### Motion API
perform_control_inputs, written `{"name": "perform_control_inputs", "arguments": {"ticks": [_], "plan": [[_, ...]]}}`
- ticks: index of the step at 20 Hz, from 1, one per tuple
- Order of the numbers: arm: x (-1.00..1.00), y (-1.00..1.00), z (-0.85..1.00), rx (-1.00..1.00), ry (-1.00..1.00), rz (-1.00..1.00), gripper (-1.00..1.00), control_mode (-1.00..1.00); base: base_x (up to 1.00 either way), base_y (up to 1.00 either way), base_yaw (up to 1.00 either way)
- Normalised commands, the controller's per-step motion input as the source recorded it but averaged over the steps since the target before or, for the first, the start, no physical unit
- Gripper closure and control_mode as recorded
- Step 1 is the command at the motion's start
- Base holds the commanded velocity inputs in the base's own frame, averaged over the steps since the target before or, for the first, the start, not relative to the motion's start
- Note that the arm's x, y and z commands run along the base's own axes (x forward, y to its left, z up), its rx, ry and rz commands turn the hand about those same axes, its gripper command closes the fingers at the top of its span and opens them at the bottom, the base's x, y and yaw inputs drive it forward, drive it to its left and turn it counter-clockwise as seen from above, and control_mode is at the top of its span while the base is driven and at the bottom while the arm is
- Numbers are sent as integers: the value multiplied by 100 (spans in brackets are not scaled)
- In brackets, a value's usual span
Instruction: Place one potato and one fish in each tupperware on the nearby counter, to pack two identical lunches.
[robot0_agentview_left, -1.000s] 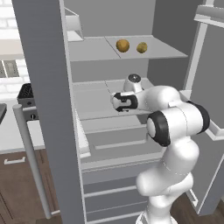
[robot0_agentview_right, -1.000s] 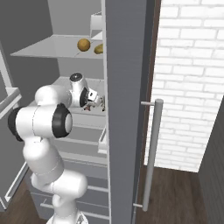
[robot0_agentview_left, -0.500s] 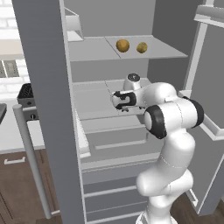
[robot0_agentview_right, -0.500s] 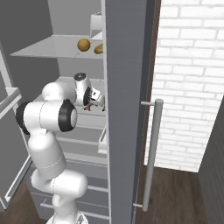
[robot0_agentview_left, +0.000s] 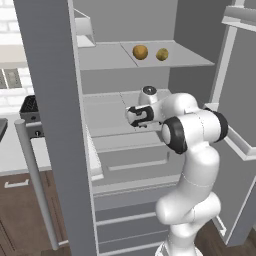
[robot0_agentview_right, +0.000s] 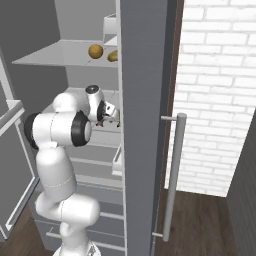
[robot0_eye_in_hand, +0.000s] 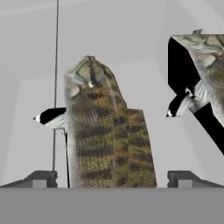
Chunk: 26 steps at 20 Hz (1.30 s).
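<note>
In the hand view, the gripper (robot0_eye_in_hand: 112, 177) is seen with its jaws spread wide, nothing clamped. A brown-banded fish (robot0_eye_in_hand: 107, 133) is framed between the two fingertips (robot0_eye_in_hand: 41, 178), just ahead of them. A second fish (robot0_eye_in_hand: 205, 70) is seen beyond the right fingertip, farther off. In the left base view, two potatoes (robot0_agentview_left: 140, 52) rest on the shelf (robot0_agentview_left: 190, 60) above the gripper (robot0_agentview_left: 136, 116).
</note>
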Motion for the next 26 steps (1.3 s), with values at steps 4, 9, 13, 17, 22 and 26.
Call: {"name": "perform_control_inputs", "arguments": {"ticks": [4, 9, 13, 17, 22, 26], "plan": [[1, 6, -7, 0, 0, 0, 100, -100, 0, 0, 0], [0, 0, 0, 0, 0, 0, 100, -100, 0, 0, 0], [-17, 0, 2, 0, -2, 0, 100, -100, 0, 0, 0], [-100, 0, 80, 2, -7, 0, 100, -100, 0, 0, 0], [-100, 0, 100, 0, -1, 0, 100, -100, 0, 0, 0], [-100, 0, 74, 0, -11, 0, 100, -100, 0, 0, 0]]}}
